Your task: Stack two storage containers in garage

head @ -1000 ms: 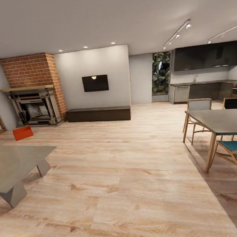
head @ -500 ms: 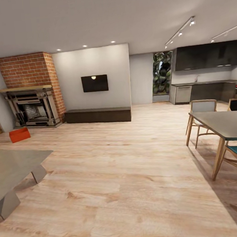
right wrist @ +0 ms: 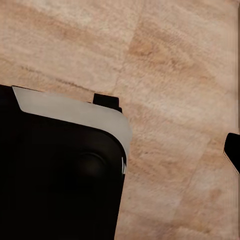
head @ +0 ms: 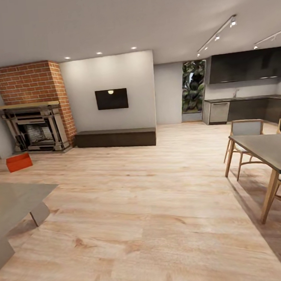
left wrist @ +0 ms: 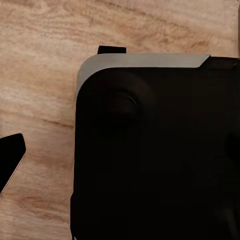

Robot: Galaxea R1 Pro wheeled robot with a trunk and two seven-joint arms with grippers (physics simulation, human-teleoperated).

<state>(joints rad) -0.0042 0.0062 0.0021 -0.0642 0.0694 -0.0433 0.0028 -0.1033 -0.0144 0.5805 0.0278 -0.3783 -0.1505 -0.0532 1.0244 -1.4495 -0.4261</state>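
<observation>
At the left edge sits one red bin [head: 19,162]; it looks light and stiff, so grab its rim. The jaws stand open.

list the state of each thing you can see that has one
storage container: on the wood floor by the fireplace, upright, not held
fireplace: unlit
wall tv: off, dark screen
dining chair: tucked at the dining table
ceiling spotlights: on
</observation>
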